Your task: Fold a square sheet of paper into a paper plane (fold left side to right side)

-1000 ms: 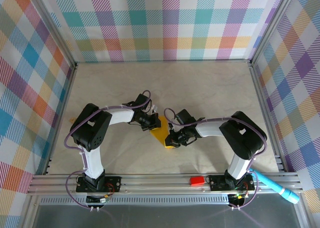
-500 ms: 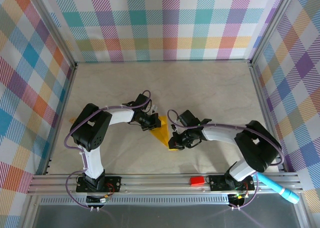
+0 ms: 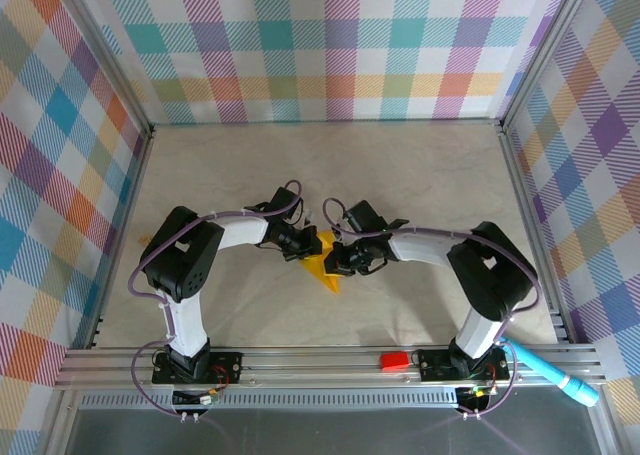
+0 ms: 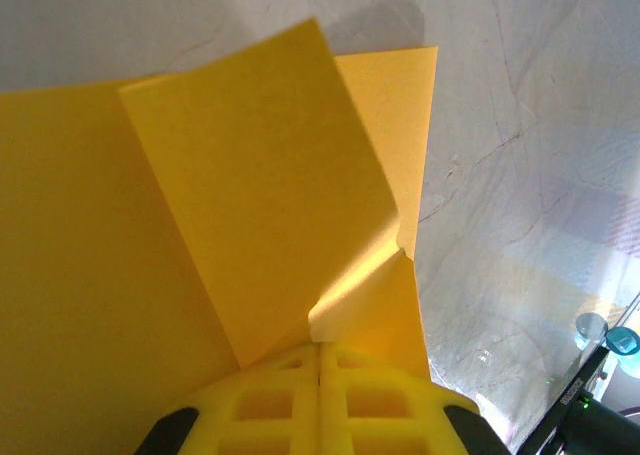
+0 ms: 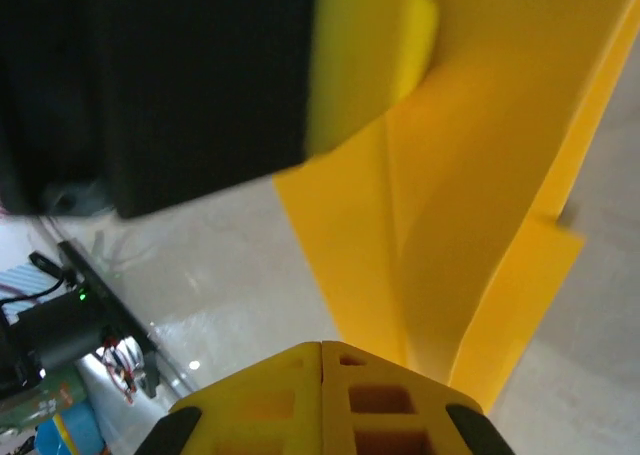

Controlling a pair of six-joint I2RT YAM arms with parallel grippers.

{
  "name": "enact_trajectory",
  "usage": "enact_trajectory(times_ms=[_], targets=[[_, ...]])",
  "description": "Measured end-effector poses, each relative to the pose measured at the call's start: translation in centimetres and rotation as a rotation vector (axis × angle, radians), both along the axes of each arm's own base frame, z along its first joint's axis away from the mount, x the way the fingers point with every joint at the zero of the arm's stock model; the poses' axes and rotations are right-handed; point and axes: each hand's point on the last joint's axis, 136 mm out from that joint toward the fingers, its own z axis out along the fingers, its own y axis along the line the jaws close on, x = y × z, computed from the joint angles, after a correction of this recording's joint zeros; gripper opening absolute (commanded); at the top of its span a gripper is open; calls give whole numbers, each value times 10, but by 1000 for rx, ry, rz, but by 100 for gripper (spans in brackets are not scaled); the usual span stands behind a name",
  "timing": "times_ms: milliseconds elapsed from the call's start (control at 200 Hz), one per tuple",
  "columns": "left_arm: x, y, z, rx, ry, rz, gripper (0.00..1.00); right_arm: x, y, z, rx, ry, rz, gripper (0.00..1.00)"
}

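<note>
We are keeping both pairs of jaws pressed together, with the paper pinched between them. The left gripper (image 3: pixel 306 247) is holding the folded yellow-orange sheet of paper (image 3: pixel 324 268), which is lying mid-table between the arms. The right gripper (image 3: pixel 338 258) is holding the sheet's right side, just beside the left one. A second ago the right gripper was at the sheet's near tip; the left one is staying put.
</note>
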Motion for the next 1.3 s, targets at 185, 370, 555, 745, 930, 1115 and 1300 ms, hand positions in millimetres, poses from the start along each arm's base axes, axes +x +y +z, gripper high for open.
enact_trajectory(times_ms=[185,370,555,745,930,1115,1300], targets=[[0,0,0,0,0,0,0,11,1,-13,-34,-8,-1,0],[0,0,0,0,0,0,0,7,-3,-25,-69,18,2,0],[0,0,0,0,0,0,0,7,-5,-27,-81,6,6,0],[1,0,1,-3,-3,4,0,6,-6,-30,-102,-12,14,0],[2,2,3,-20,-18,31,0,5,-6,-32,-119,-20,15,0],[0,6,14,-59,-61,53,0,3,-7,-35,-114,-24,16,0],[-6,3,30,-135,-117,45,0,4,-7,-34,-110,-29,15,0]])
